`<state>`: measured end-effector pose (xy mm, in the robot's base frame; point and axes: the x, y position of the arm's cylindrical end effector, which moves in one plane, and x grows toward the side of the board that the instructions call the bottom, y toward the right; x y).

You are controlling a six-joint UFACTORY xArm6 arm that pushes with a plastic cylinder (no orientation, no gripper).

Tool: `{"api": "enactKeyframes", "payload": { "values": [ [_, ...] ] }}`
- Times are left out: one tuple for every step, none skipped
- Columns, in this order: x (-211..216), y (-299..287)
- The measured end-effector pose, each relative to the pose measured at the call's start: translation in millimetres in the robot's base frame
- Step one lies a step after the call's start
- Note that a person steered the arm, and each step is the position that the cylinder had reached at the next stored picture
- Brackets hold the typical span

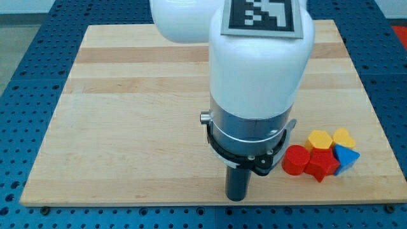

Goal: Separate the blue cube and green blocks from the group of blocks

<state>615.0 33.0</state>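
tip: bare dark rod's end [236,198], grasping nothing, just left of red cylinder block [294,159] | blue cube, green blocks: unseen | advice: skirt cluster, locate targets first

Pale smooth wood board [127,95], glossy white arm [257,57].

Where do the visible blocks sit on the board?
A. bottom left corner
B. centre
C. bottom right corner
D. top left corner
C: the red cylinder, red star, two yellow blocks and blue block cluster at the view's bottom right, right of my tip.
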Motion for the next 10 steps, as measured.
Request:
{"api": "enactKeyframes", "payload": {
  "values": [
    [-0.5,0.7],
    [-1.8,22.6],
    [-20.9,39.1],
    [-64.1,30.8],
    [-98.1,3.6],
    [-98.0,-2.3],
    [-98.2,-3.5],
    [-130.4,-24.3],
    [-133.9,-32.3],
    [-131.4,-47.3]
  ]
}}
